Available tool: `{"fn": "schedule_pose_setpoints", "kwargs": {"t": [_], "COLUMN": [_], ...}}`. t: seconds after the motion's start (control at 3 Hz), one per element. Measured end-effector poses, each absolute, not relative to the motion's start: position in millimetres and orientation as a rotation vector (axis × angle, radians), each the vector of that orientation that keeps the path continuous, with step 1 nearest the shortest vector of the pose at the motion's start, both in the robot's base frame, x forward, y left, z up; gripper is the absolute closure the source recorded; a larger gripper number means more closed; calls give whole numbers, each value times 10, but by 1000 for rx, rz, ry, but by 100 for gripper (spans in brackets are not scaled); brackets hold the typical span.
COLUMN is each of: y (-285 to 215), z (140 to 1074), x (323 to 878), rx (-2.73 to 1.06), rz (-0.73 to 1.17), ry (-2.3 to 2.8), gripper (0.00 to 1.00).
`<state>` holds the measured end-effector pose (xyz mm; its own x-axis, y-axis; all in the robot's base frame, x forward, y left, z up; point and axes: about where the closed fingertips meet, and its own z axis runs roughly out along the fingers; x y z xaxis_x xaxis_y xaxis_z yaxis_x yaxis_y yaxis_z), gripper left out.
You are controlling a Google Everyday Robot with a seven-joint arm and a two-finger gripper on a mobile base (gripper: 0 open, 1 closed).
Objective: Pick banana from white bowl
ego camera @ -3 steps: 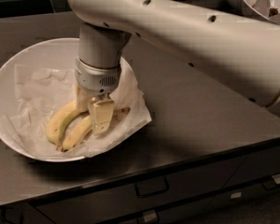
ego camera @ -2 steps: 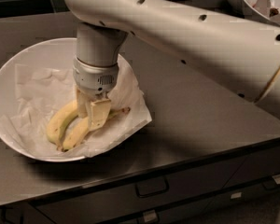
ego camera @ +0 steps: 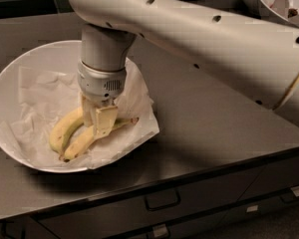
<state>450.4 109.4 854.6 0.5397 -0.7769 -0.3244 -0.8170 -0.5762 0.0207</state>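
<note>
Your hand (ego camera: 96, 128) is down in the white bowl (ego camera: 10, 91), at the banana (ego camera: 78, 146); whether it grips, you cannot tell.

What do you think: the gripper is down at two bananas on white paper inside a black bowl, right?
No: the camera view shows a white bowl, not black. The gripper is down at two bananas on white paper inside it.

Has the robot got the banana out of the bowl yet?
Not yet. The gripper is down in the white bowl, right on the banana, so reaching looks done. The banana lies on the paper beside a second banana. Lifting it out is left.
</note>
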Motion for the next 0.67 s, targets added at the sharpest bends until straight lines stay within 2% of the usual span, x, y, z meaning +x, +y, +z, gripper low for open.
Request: {"fn": "schedule_pose_setpoints", "kwargs": {"t": [0.33, 0.67], "y": [1096, 943], "z": [8575, 8744], "x": [4501, 4436], "rx": [-2622, -2524], "rz": [441, 338], "ry": [1367, 1366], "gripper": [100, 100]}}
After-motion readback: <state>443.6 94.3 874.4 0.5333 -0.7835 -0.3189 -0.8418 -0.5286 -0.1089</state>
